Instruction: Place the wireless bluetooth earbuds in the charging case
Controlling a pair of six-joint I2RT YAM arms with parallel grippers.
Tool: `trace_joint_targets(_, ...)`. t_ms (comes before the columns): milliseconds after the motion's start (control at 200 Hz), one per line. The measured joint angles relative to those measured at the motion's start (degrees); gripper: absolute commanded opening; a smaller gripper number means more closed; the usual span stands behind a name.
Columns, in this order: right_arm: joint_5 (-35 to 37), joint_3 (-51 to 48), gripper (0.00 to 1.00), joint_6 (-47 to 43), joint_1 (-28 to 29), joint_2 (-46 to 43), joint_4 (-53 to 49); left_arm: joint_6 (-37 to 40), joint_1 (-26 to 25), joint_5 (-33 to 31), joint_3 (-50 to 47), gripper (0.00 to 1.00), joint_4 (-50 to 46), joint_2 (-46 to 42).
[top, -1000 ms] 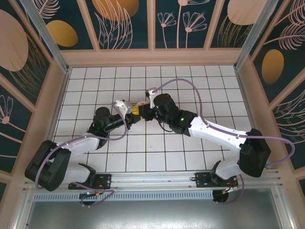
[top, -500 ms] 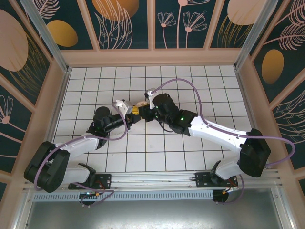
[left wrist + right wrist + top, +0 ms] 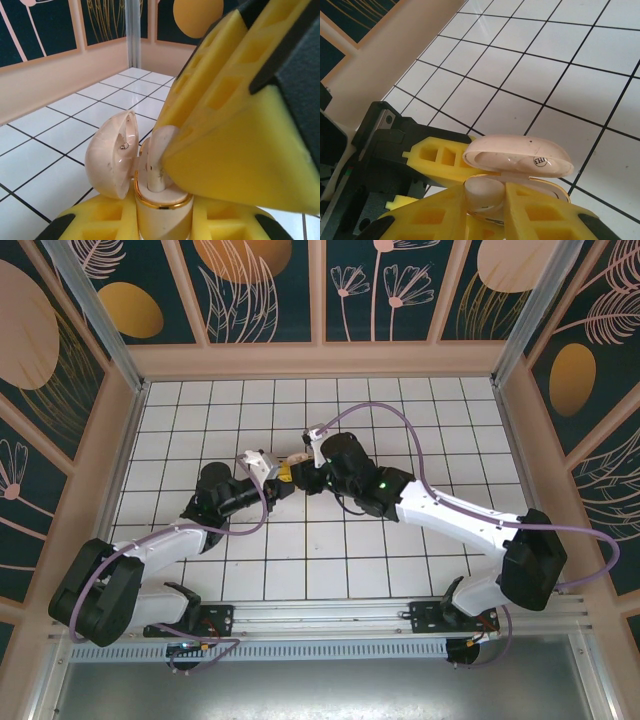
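Seating was the step in hand. The left gripper (image 3: 162, 225) had its jaws clamped on the body of the charging case (image 3: 161, 207), which it held over the middle of the white tiled desk (image 3: 400, 410). The case's lid (image 3: 111, 155) was hinged open to one side. The right gripper (image 3: 485, 202) had its jaws closed on a white earbud (image 3: 159, 160), whose lower end already sat inside the gold-rimmed mouth of the case.

A good finish called for a slow, straight push along the axis of the well, with the left arm holding the case still as a counter-support. The right jaws needed to stay closed until the earbud bottomed out. Any sideways pull looked likely to tip the earbud against the rim or twist the small case in its grip. The open lid stood close by and was best left untouched.

Against the overhead view from a second before, little had changed. The grippers met at the same spot, the right wrist had edged slightly toward the far wall, and the left arm had barely shifted.
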Motion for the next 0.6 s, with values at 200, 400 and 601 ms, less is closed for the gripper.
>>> trace_joint_targets(200, -2.34, 1.18, 0.25, 0.07, -1.31, 0.87, -1.29, 2.47, 0.0, -0.68, 0.7, 0.19, -1.57, 0.0)
trace_joint_targets(400, -5.01, 1.57, 0.25, 0.9, -2.84, 1.33, -1.46, 3.72, 0.07, -1.07, 1.44, 0.19, -2.49, 0.46)
trace_joint_targets(601, -6.8, 2.62, 0.23, 1.38, -3.65, 2.14, -2.47, 4.55, 0.22, -1.29, 1.79, 0.19, -3.15, 0.72)
